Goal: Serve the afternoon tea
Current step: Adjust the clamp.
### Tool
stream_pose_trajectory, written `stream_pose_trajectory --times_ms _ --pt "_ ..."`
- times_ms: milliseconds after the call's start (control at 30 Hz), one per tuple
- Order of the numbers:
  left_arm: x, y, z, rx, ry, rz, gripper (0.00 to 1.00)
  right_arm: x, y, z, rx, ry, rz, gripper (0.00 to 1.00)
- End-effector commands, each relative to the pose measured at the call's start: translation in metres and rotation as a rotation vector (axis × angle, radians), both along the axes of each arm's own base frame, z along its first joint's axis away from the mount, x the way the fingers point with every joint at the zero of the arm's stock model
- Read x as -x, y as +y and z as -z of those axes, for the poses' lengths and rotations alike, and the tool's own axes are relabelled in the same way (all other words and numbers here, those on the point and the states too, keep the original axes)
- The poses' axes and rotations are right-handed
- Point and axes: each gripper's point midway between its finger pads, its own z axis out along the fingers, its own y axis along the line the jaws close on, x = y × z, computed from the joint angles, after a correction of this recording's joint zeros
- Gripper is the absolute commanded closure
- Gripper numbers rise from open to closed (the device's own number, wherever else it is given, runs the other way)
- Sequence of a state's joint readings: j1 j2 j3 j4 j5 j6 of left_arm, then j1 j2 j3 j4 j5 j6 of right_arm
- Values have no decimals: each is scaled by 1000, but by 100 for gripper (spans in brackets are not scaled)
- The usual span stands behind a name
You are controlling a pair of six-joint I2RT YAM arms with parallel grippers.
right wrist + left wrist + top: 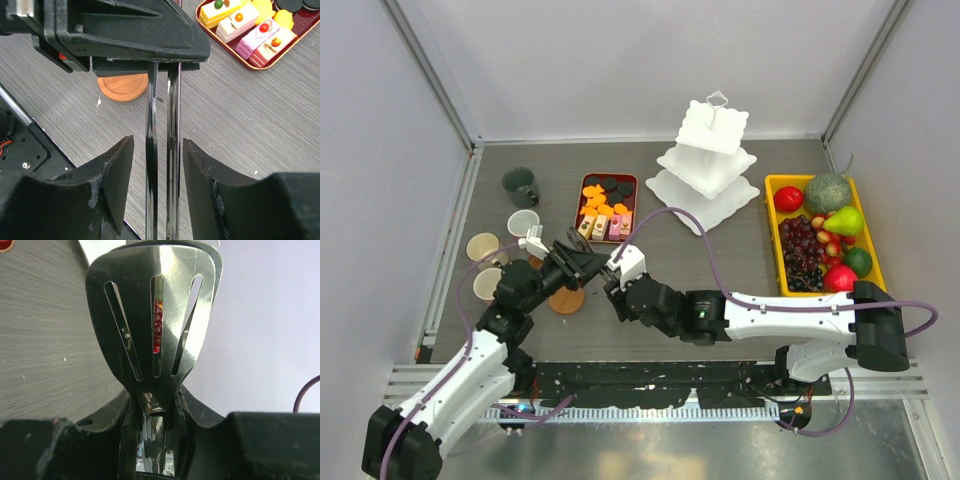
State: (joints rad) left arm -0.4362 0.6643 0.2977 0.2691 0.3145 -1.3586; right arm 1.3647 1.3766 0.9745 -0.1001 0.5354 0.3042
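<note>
Grey table (720, 290), near edge hidden under the arm bases. Both arms bent low, reaching in to the middle-left, tips almost meeting. White three-tier stand (710, 165) far back, right of the middle. Mugs (520, 185) at the far left, one partly behind the left arm. Left gripper (155, 412) clamped tight on the metal tongs (155, 315). Right gripper (157, 145) apart, one finger each side of the tongs, not touching. Brown coaster (123, 86) half hidden behind the left gripper. Sweets (257, 40) on the dark red tray (256, 67), cut off at the edge of the right wrist view.

Overhead rear view of the table (760, 260); both wrist cameras close on tongs (172, 150)
</note>
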Motion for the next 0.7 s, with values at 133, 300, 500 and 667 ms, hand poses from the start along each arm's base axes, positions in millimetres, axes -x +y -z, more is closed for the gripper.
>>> stream_pose_trajectory --times_ms 133,300,500,667 --pt "-1 -4 -23 87 -41 16 100 4 8 -17 -48 0 -46 52" --pt "0 -7 -26 88 -39 38 100 6 12 -13 -39 11 -77 52" --pt "1 -9 -27 85 -38 50 100 8 13 -14 -35 17 -101 53" --pt "1 -10 -30 88 -47 59 100 6 12 -11 -17 23 -86 52"
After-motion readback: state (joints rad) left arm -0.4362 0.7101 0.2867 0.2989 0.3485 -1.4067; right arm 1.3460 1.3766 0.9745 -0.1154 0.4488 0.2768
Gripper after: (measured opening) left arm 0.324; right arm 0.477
